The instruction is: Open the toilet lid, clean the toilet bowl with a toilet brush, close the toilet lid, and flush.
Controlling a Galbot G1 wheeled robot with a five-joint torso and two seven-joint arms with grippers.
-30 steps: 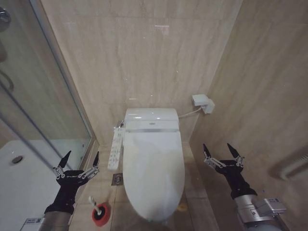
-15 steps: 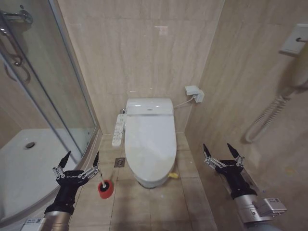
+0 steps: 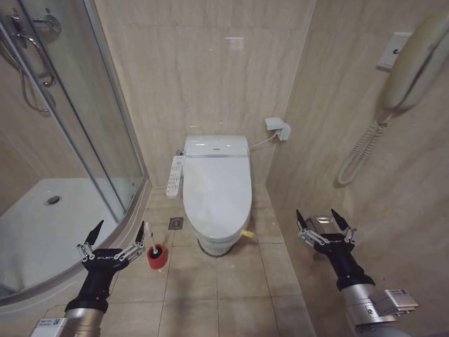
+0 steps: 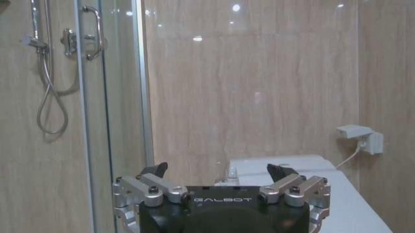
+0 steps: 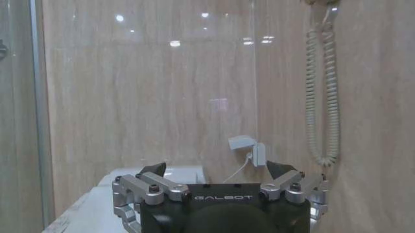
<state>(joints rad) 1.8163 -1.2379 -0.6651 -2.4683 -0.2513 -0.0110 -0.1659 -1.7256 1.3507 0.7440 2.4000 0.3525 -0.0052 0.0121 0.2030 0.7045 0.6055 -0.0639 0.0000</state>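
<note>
- From the head camera I see the large glossy white plastic toilet lid lying closed over the floor toilet, which stands against the beige tiled back wall; the small yellow strap pokes out at its front edge, on the robot's right.
- With the lid down, the toilet bowl is hidden from me.
- The toilet brush, a thin white stick handle leaning slightly, stands in its squat red round holder cup on the floor tiles, to the left of the toilet's front end and just beside the curved sill of the glass shower enclosure.
- My left gripper hangs in the air low at the left, fingers spread wide and gripping nothing; the brush handle sits close to its right fingertip in the head view.
- My right gripper hangs low at the right by the side wall, well apart from the toilet, its fingers likewise spread and empty.
- A white control panel runs along the toilet's left side.
</note>
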